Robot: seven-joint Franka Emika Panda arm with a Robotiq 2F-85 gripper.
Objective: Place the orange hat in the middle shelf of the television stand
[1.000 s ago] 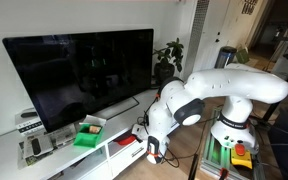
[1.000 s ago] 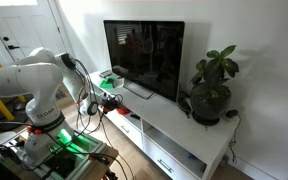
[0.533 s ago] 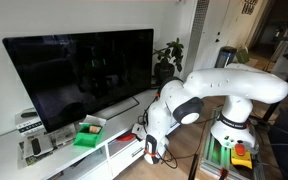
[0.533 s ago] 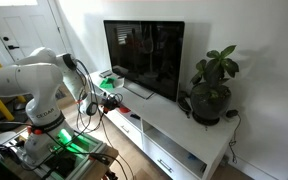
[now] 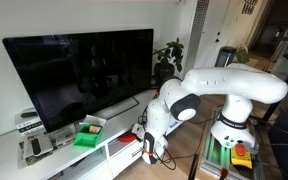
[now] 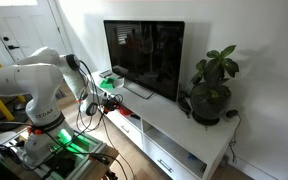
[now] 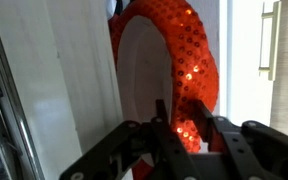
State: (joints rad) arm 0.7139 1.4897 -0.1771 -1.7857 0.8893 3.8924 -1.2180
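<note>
The orange hat [image 7: 184,60], all sequins, is caught by its brim between my fingers [image 7: 164,128], which are opening. Its pale inside faces a white panel close beside it in the wrist view. In an exterior view the hat [image 5: 132,142] shows red at the open front of the low white table [image 5: 24,160], just under the top board; which shelf, I cannot tell. On top stand the television [image 5: 79,70] and a green box [image 5: 89,133]. A potted plant [image 6: 212,88] sits at one end of the table.
</note>
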